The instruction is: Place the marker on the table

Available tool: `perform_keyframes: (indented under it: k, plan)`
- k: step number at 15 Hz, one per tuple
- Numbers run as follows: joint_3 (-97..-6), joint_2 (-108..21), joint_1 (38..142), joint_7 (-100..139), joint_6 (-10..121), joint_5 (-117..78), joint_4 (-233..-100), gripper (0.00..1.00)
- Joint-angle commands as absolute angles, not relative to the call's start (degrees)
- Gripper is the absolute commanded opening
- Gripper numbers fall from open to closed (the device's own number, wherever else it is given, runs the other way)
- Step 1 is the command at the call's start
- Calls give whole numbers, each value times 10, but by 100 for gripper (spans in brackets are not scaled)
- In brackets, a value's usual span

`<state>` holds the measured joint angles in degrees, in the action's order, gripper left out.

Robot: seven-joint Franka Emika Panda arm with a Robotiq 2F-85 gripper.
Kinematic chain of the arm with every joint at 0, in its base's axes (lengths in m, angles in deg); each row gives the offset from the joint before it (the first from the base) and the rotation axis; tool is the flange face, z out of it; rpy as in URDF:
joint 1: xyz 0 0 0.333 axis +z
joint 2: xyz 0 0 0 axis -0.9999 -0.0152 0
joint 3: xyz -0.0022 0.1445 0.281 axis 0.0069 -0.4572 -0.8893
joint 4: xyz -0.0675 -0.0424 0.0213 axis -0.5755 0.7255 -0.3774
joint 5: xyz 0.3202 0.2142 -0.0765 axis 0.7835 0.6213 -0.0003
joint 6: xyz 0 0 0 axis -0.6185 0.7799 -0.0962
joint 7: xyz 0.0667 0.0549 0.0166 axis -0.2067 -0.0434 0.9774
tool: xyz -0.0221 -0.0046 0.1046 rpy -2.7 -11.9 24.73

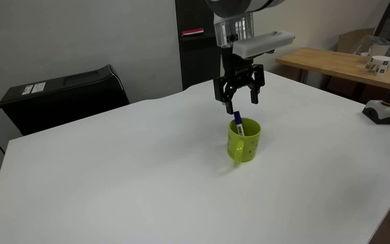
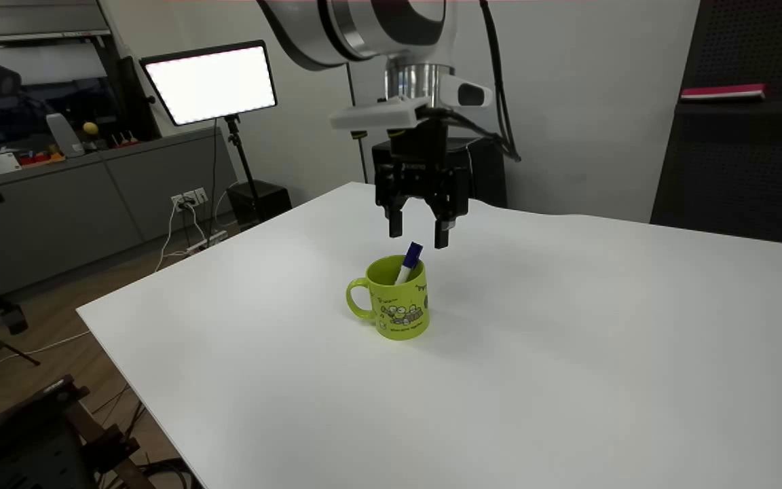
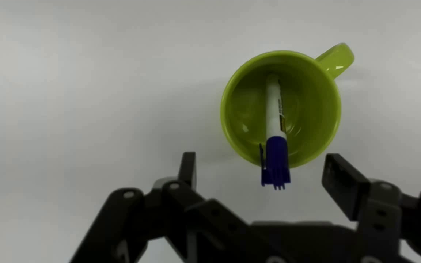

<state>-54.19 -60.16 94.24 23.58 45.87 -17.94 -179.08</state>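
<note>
The marker has a white body and a blue cap. It leans inside the lime-green cup, cap up and sticking out past the rim. Both also show in an exterior view, the marker and the cup. In the wrist view the marker lies across the mouth of the cup. The cup stands upright on the white table. My gripper is open and empty just above the cap. In the wrist view its fingers are on either side of the cap, apart from it.
A black box-shaped unit stands beyond the table's edge. A grey and black button box sits near a table edge. A light-wood table with clutter is behind. A bright lamp panel stands on a tripod.
</note>
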Motion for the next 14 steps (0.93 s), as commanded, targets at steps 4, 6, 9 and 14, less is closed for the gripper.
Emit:
perform_keyframes:
  k: [4,6,9,14]
  plan:
    - [-542,-601,941,251,456,-180,-1791,39]
    - [-542,-600,940,251,456,-179,-1791,25]
    - [-542,-600,939,250,456,-177,-1790,5]
    - [-542,-601,940,252,454,-178,-1789,33]
